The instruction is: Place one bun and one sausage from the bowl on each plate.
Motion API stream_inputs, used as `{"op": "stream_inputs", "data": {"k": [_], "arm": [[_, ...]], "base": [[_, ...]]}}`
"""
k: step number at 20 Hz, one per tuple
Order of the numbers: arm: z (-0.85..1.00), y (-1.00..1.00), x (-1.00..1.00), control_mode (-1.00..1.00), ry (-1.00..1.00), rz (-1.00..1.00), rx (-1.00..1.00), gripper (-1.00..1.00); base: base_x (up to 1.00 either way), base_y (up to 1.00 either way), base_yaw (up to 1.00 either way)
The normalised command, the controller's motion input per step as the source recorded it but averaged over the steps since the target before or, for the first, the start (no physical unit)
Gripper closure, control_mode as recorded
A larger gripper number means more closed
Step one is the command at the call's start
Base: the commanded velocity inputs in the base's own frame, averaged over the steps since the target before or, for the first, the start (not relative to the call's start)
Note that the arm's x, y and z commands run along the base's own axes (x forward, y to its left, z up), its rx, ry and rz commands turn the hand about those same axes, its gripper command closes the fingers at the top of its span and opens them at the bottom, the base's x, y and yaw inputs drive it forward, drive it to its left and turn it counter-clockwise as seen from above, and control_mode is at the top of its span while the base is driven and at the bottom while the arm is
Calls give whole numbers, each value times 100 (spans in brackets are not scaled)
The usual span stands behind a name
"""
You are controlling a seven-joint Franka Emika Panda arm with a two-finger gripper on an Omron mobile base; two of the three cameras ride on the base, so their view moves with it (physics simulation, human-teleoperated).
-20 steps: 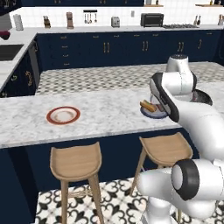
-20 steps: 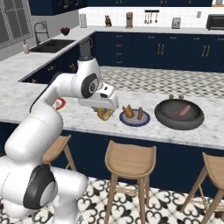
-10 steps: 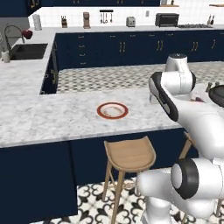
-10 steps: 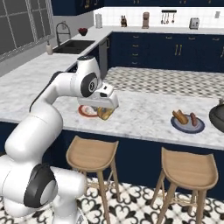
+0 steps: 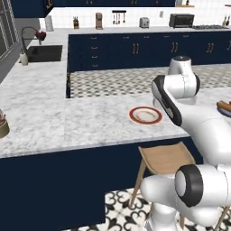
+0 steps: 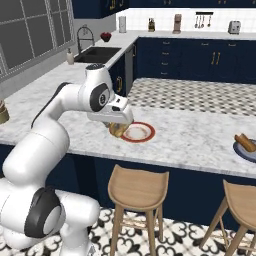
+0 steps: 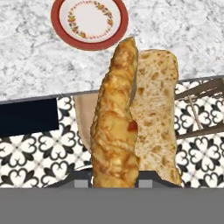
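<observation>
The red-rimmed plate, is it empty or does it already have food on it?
Empty. The red-rimmed plate shows only its bare white centre; the bun is held in the gripper, short of the plate.

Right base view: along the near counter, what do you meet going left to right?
Jar at the left edge → bun in the jaws → red-rimmed plate → blue plate with food at the right edge.
</observation>
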Motion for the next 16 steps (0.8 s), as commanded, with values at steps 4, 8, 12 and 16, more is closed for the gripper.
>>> {"op": "stream_inputs", "data": {"k": [4, 8, 12, 16], "arm": [[0, 0, 0, 100, 0, 0, 0, 100], [0, -11, 51, -100, 0, 0, 1, 100], [-25, -29, 97, -100, 1, 0, 1, 100], [-68, -10, 91, -100, 1, 1, 0, 100]], "base": [[50, -13, 0], [13, -3, 0], [0, 0, 0], [0, 0, 0]]}}
